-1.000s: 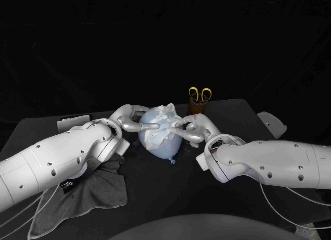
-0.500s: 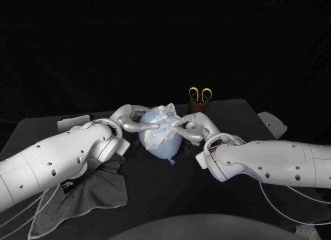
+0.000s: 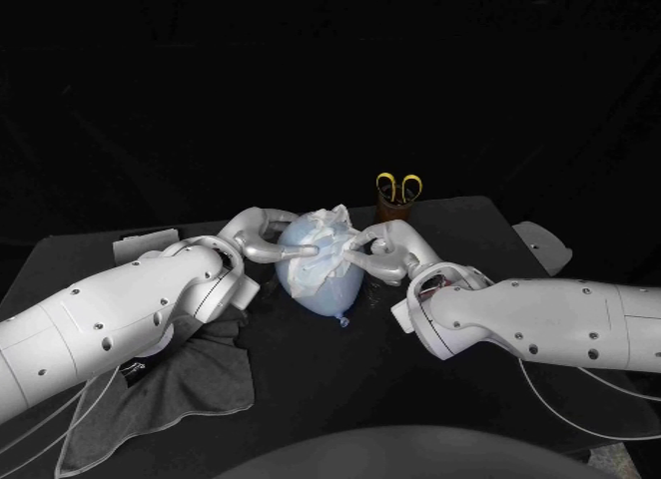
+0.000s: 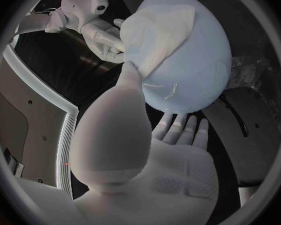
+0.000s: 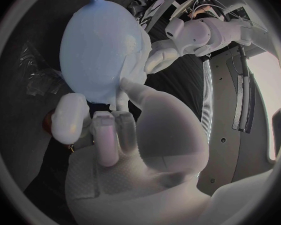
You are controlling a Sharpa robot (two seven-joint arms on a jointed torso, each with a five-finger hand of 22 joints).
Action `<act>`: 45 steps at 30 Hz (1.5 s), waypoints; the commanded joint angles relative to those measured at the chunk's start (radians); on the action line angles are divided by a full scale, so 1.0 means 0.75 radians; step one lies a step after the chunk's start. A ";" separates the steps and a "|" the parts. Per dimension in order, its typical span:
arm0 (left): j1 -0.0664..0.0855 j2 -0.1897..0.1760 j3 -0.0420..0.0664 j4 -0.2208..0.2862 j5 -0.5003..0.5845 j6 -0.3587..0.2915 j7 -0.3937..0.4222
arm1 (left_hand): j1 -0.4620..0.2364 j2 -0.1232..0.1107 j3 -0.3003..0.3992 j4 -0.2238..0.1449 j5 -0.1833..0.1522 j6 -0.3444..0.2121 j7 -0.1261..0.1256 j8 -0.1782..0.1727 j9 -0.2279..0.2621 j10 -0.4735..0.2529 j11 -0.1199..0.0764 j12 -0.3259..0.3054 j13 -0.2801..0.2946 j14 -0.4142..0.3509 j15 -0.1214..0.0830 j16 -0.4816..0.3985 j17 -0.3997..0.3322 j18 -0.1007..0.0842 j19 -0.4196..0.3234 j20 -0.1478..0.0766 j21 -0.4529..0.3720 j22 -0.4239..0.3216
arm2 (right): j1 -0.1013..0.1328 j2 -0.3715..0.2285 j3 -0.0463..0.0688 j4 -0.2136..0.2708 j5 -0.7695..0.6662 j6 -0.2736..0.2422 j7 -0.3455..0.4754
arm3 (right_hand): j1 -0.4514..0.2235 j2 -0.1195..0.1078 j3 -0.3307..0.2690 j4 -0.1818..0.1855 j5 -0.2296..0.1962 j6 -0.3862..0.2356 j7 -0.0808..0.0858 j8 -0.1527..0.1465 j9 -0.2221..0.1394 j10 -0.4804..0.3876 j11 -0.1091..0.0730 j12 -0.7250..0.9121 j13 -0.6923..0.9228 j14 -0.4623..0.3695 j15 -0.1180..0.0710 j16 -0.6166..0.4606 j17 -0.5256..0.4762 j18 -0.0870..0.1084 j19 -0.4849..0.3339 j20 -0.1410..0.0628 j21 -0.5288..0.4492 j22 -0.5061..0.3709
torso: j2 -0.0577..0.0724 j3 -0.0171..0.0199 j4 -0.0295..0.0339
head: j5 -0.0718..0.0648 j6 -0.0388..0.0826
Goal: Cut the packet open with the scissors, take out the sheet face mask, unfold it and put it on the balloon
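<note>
1. Left hand: it is clasped on the balloon from its left side. In the left wrist view the thumb lies on the edge of the mask and the fingers reach under the balloon. Treat this as a brace, probably there to stop the balloon rolling while the sheet is worked.
2. Right hand: its fingers lie close together on the mask's right edge. You cannot tell whether they pinch the sheet or only press it down.
3. Mask: it lies crumpled and only partly spread over the far half of the balloon. The balloon sits on the surface between both hands, with its knot toward the robot.
4. Scissors: they stand handles-up in a brown cup behind the balloon. A dark cloth lies under the left arm.
5. Change over the last second: the right hand has crept slightly along the mask toward the balloon's far end. The left hand, balloon and scissors have not moved.
6. Status: cutting and extraction look complete. Expect smoothing of the sheet to remain.
</note>
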 commanded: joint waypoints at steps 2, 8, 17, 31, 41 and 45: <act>-0.001 0.005 -0.001 0.000 0.004 0.029 0.000 | 0.010 0.006 0.008 -0.002 -0.005 0.003 0.180 0.008 0.000 0.005 0.000 -0.002 0.002 0.006 -0.001 -0.004 0.001 0.026 0.007 0.001 -0.002 -0.001 | 0.000 -0.031 0.000 0.032 -0.022 -0.013 0.013 | 0.010 0.005 0.007 -0.004 0.004 0.012 -0.003 0.011 0.013 0.139 -0.007 0.004 0.350 0.139 -0.008 0.006 0.350 -0.001 0.004 -0.008 0.012 0.202 | -0.001 -0.0005 0.0003 | -0.002 0.001; -0.001 0.004 -0.001 -0.006 0.004 0.028 0.000 | 0.010 0.006 0.008 -0.002 -0.005 0.003 0.180 0.008 0.000 0.005 0.000 -0.002 0.002 0.006 -0.001 -0.004 0.001 0.026 0.007 0.001 -0.002 -0.001 | 0.001 -0.085 0.000 0.074 0.010 -0.009 -0.001 | 0.008 0.005 0.012 -0.005 0.004 0.016 -0.004 0.015 0.016 0.139 -0.007 0.004 0.350 0.139 -0.008 0.006 0.350 -0.002 0.006 -0.009 0.018 0.203 | -0.002 -0.0011 -0.0016 | -0.001 -0.001; -0.001 0.007 -0.002 -0.017 0.004 0.028 -0.001 | 0.010 0.006 0.008 -0.002 -0.005 0.003 0.180 0.008 0.000 0.005 0.000 -0.002 0.002 0.006 -0.001 -0.004 0.001 0.026 0.007 0.001 -0.002 -0.001 | 0.001 -0.141 -0.001 0.111 0.033 -0.004 -0.026 | 0.006 0.004 0.013 -0.007 0.004 0.018 -0.005 0.019 0.018 0.139 -0.008 0.004 0.350 0.139 -0.009 0.006 0.350 -0.003 0.007 -0.009 0.020 0.204 | -0.001 -0.0004 0.0001 | -0.003 0.000; -0.001 0.008 -0.002 -0.028 0.004 0.028 -0.003 | 0.011 0.005 0.009 -0.002 -0.005 -0.001 0.180 0.007 -0.002 0.003 0.001 -0.005 0.002 0.007 -0.001 -0.006 0.000 0.029 0.007 0.001 -0.002 -0.001 | 0.002 -0.153 -0.001 0.053 0.010 0.092 -0.100 | 0.005 0.002 0.014 -0.008 0.004 0.020 -0.005 0.021 0.020 0.139 -0.009 0.004 0.350 0.139 -0.009 0.006 0.350 -0.004 0.010 -0.010 0.028 0.206 | -0.001 -0.0003 0.0005 | 0.000 -0.002; -0.001 0.007 -0.002 -0.031 0.004 0.028 -0.004 | 0.011 0.005 0.009 -0.002 -0.005 -0.001 0.180 0.007 -0.002 0.003 0.001 -0.005 0.002 0.007 -0.001 -0.006 0.000 0.029 0.007 0.001 -0.002 -0.001 | 0.004 -0.180 -0.003 0.063 -0.046 0.249 -0.205 | 0.005 0.002 0.015 -0.009 0.004 0.020 -0.006 0.022 0.020 0.139 -0.009 0.004 0.350 0.139 -0.009 0.006 0.350 -0.005 0.011 -0.010 0.032 0.207 | -0.001 -0.0002 -0.0010 | -0.001 -0.007; -0.001 0.007 -0.002 -0.031 0.004 0.028 -0.004 | 0.011 0.005 0.009 -0.002 -0.005 -0.001 0.180 0.007 -0.002 0.003 0.001 -0.005 0.002 0.007 -0.001 -0.006 0.000 0.029 0.007 0.001 -0.002 -0.001 | 0.004 -0.193 -0.004 0.079 -0.063 0.283 -0.230 | 0.005 0.002 0.016 -0.010 0.004 0.020 -0.006 0.022 0.021 0.139 -0.009 0.004 0.350 0.139 -0.009 0.006 0.350 -0.006 0.013 -0.010 0.037 0.208 | 0.000 -0.0001 -0.0010 | -0.002 -0.008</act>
